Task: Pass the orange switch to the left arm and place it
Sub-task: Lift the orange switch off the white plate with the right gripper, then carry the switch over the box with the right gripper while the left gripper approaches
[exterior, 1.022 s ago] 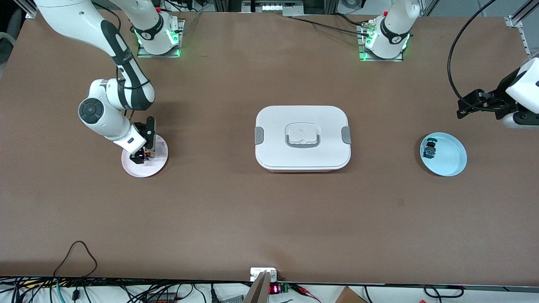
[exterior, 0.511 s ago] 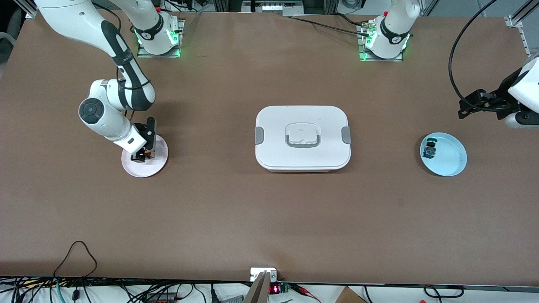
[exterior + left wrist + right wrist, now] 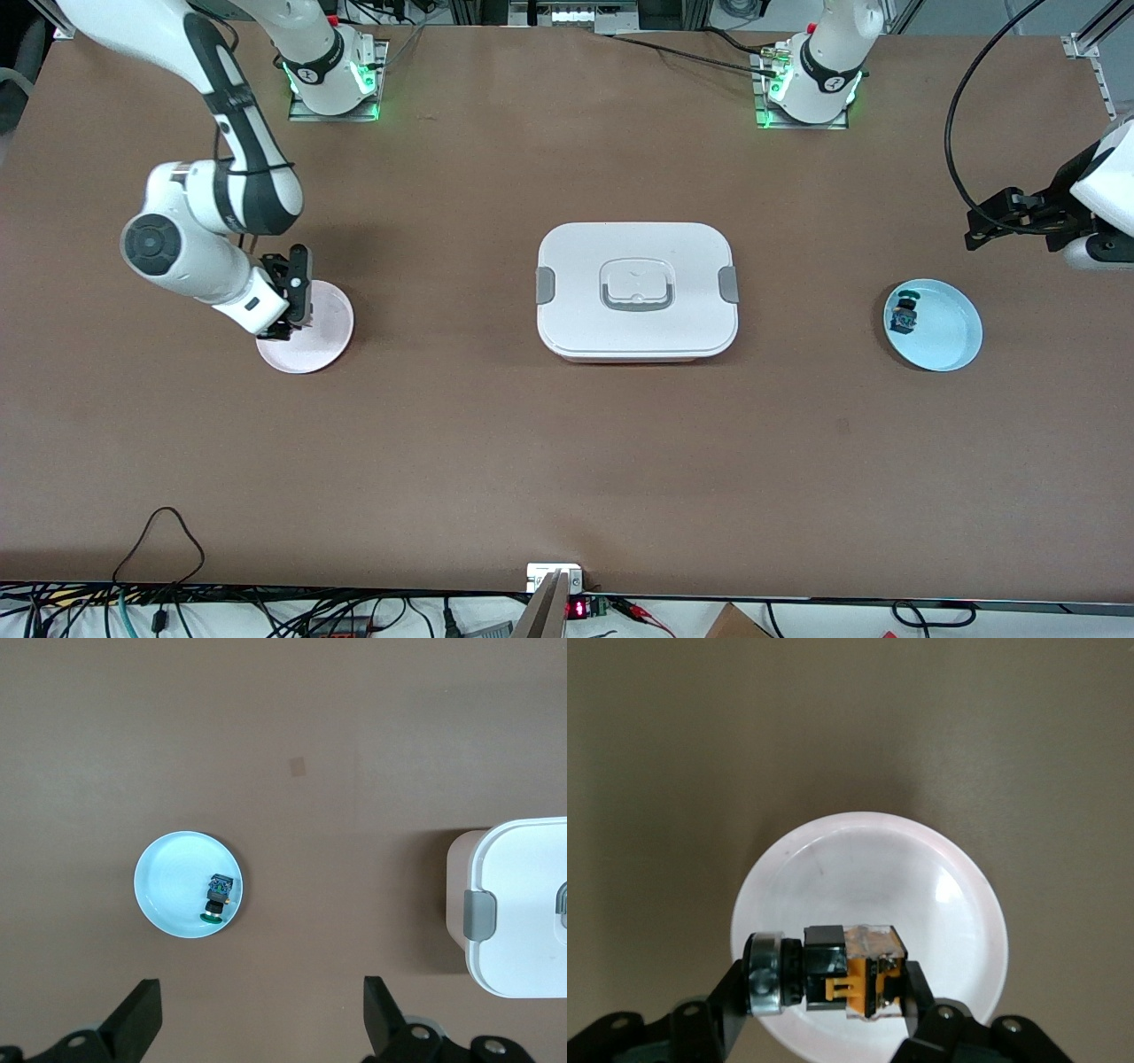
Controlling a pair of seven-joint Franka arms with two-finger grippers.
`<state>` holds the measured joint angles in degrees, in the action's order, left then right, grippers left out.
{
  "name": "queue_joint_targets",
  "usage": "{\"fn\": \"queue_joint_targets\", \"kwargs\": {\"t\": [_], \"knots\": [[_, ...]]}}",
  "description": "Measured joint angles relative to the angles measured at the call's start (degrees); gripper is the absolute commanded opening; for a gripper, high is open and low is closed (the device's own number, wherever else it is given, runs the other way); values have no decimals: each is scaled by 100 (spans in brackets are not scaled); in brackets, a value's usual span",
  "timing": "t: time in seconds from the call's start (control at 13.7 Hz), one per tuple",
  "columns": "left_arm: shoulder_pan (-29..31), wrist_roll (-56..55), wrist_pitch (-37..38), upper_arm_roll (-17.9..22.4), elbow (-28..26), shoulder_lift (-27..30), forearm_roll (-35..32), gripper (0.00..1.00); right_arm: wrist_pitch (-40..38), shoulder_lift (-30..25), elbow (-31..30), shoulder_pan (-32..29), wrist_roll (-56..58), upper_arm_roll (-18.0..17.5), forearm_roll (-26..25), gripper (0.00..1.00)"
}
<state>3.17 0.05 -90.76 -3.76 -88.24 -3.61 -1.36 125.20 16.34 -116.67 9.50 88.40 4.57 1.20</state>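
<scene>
My right gripper (image 3: 282,330) is shut on the orange switch (image 3: 833,979) and holds it lifted over the pink plate (image 3: 314,341) at the right arm's end of the table. In the right wrist view the switch lies crosswise between the fingers (image 3: 926,997), above the plate (image 3: 921,877). The white box (image 3: 636,290) stands at the table's middle. My left gripper (image 3: 983,226) is open and empty, held up over the table by the left arm's end, beside the blue plate (image 3: 943,330).
The blue plate (image 3: 168,886) holds a blue and teal switch (image 3: 216,897), also seen in the front view (image 3: 903,312). The box's corner shows in the left wrist view (image 3: 523,904). Cables run along the table's front edge.
My right gripper has risen from the pink plate with the orange switch in it, and its arm has shifted toward the table's right-arm end. The left arm has barely moved.
</scene>
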Motion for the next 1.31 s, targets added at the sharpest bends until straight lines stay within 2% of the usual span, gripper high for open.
{"fn": "queue_joint_targets", "kwargs": {"t": [0.36, 0.66, 0.73, 0.88, 1.09, 1.31], "knots": [[-39, 0, 11, -66, -1, -6, 0, 100, -2368, -793, 1288, 140, -425, -11, 7, 0], [-78, 7, 393, -178, -8, -144, 1, 100, -3283, -1482, 1557, 215, -536, -24, 39, 0], [-93, 4, 522, -229, -8, -194, 1, 100, -3491, -1539, 1550, 217, -531, -25, 204, 0], [-117, 5, 620, -310, -7, -257, 1, 100, -3629, -1527, 1533, 223, -471, -28, 923, 0], [-164, 10, 674, -399, -7, -349, 53, 100, -3572, -1445, 1519, 229, -227, -26, 2464, 0], [-115, 66, 872, -374, -6, -370, 1015, 100, -3487, -1270, 1469, 232, 146, -25, 3904, 0]]}}
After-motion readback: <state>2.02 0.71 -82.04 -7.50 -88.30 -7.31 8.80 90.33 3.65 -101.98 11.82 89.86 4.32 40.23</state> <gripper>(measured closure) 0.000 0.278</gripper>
